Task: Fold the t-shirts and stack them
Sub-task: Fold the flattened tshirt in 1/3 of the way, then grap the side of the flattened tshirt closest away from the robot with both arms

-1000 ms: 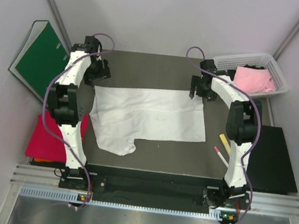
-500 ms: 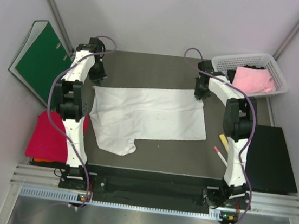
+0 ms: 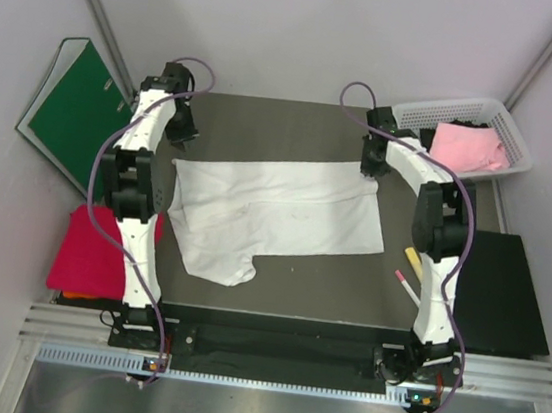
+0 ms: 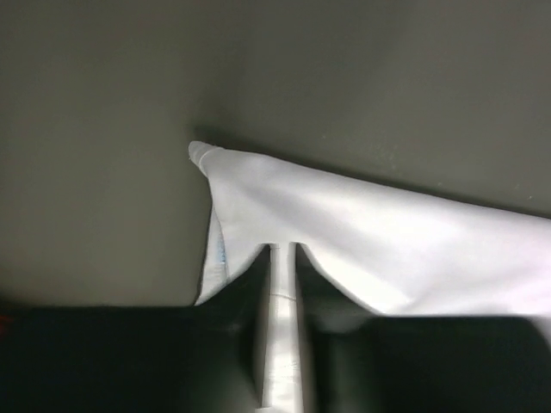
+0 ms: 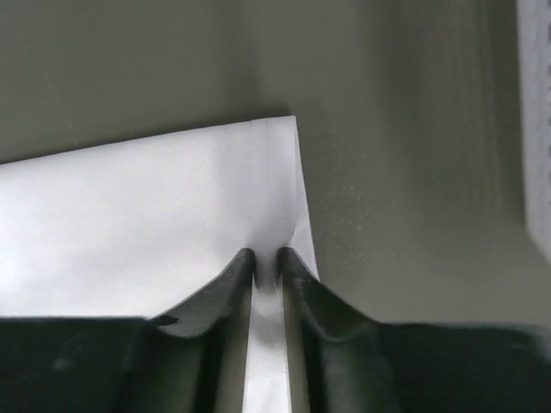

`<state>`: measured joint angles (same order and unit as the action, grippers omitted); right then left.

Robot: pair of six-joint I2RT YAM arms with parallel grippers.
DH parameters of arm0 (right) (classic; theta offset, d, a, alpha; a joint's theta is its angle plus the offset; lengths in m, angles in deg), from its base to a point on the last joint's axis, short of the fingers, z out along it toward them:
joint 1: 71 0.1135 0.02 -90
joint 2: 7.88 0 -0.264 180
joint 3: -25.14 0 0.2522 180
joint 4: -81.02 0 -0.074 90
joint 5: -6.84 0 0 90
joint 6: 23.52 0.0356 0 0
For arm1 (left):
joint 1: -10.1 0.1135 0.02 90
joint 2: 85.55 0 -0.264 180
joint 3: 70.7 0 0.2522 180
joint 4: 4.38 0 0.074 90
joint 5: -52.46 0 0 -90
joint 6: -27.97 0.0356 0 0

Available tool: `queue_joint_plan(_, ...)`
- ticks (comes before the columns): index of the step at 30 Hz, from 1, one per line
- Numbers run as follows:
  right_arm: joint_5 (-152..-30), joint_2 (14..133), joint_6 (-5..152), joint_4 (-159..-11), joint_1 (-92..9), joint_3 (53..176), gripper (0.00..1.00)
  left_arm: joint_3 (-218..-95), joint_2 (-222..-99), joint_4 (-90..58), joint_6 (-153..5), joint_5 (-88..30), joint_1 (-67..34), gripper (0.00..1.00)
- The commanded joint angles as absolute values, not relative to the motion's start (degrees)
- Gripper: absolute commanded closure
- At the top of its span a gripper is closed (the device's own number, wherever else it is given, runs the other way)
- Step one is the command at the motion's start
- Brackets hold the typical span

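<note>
Across the middle of the dark worktop (image 3: 296, 128) lies the white t-shirt (image 3: 275, 212), spread flat, with one sleeve reaching toward the near edge; both arms stretch to its far side. At the far left corner the left hand (image 4: 281, 249) is drawn narrow, a thin strip of white cloth showing below, between its empty fingers (image 4: 258, 292); the corner beyond them rises into a small peak off the worktop. At the far right corner the right hand (image 5: 266, 254) is likewise pinched almost closed on the cloth's edge, just inside the square corner. Beside the worktop at far right, a light pink t-shirt (image 3: 470, 147) sits crumpled in a white basket (image 3: 514, 135); a crimson-red t-shirt (image 3: 89, 254) lies off the left edge; behind it a green binder (image 3: 72, 106) leans on the wall.
</note>
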<state>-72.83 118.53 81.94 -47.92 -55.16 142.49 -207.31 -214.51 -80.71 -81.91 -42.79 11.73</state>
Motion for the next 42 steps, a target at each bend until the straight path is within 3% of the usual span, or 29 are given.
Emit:
queue_joint_plan(1, -69.63, 115.35, 80.63, -48.3, -55.35, 146.14, 0.68, -207.96, -211.42, -80.28, -81.63, -42.19, 10.55, 0.63)
queue_joint_plan(2, -68.75, 113.95, 80.2, -49.0, -55.35, 143.43, 0.6, -207.17, -210.28, -80.28, -81.45, -42.46, 10.37, 0.53)
queue_joint_plan(3, -68.22, 110.54, 80.1, -49.87, -55.35, 141.84, 0.47, -205.77, -207.57, -80.19, -81.19, -42.55, 10.37, 0.27)
queue_joint_plan(4, -67.61, 108.85, 79.84, -50.32, -55.35, 140.34, 0.42, -204.27, -205.8, -79.32, -80.93, -42.63, 10.19, 0.11)
queue_joint_plan(5, -67.34, 107.09, 79.32, -50.67, -55.35, 139.02, 0.36, -200.08, -204.13, -78.44, -80.58, -42.9, 8.71, 0.02)
queue_joint_plan(6, -67.34, 103.68, 79.14, -50.67, -55.35, 136.49, 0.22, -198.04, -200.81, -77.74, -80.23, -42.46, 8.52, 0.01)
queue_joint_plan(9, -67.51, 97.09, 79.57, -50.5, -55.44, 130.69, 0.01, -190.39, -196.13, -76.32, -80.22, -40.27, 8.43, 0.01)
queue_joint_plan(14, -72.33, 90.82, 82.29, -47.43, -56.05, 123.38, 0.0, -178.88, -186.11, -74.66, -80.22, -35.7, 7.12, 0.02)
queue_joint_plan(21, -82.8, 85.46, 88.62, -44.61, -57.72, 109.23, 0.01, -162.17, -173.46, -75.27, -82.32, -36.13, -2.45, 0.04)
queue_joint_plan(25, -87.9, 84.05, 91.26, -45.48, -57.9, 103.69, 0.11, -152.87, -167.91, -75.36, -86.28, -36.39, -8.78, 0.04)
queue_joint_plan(27, -88.34, 84.05, 92.23, -45.4, -57.9, 101.66, 0.26, -150.39, -165.54, -75.01, -88.64, -36.05, -12.56, 0.03)
queue_joint_plan(31, -88.52, 84.14, 92.85, -46.1, -57.9, 99.55, 0.28, -146.34, -163.86, -74.66, -92.08, -36.57, -18.54, 0.03)
queue_joint_plan(37, -88.6, 85.37, 93.64, -49.35, -57.99, 96.21, 0.47, -140.37, -164.56, -71.5, -95.69, -37.01, -26.54, 0.01)
queue_joint_plan(41, -89.13, 86.42, 94.25, -53.04, -57.99, 93.32, 0.9, -137.64, -167.45, -68.77, -97.01, -37.27, -30.4, 0.01)
queue_joint_plan(42, -89.4, 86.77, 94.34, -54.09, -57.81, 92.96, 0.95, -137.55, -167.9, -68.07, -97.18, -39.01, -31.02, 0.01)
